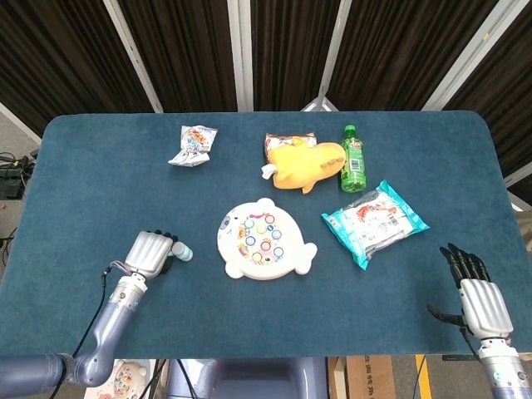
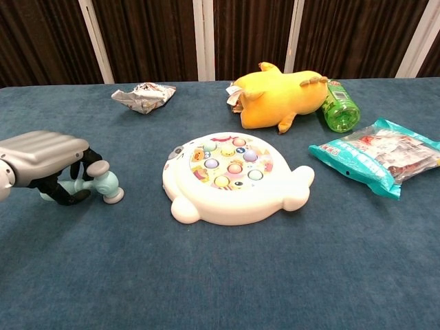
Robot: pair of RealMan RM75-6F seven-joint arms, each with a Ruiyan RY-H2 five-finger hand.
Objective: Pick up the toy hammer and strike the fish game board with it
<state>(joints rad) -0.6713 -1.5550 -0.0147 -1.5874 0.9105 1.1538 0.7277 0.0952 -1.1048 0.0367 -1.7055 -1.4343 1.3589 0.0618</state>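
The pale blue toy hammer (image 2: 104, 184) lies low at the left, its head touching the blue table (image 2: 220, 275), a short way left of the white fish game board (image 2: 234, 177). My left hand (image 2: 42, 157) curls its dark fingers around the handle and holds it. From the head view, the left hand (image 1: 148, 253) covers the handle and only the hammer's head (image 1: 182, 251) sticks out toward the fish game board (image 1: 264, 239). My right hand (image 1: 475, 293) hovers over the near right table edge, fingers spread, holding nothing; the chest view does not show it.
A yellow plush toy (image 1: 306, 164) and a green bottle (image 1: 353, 158) lie behind the board. A teal snack bag (image 1: 374, 220) sits to the board's right. A crumpled wrapper (image 1: 193, 145) lies at the back left.
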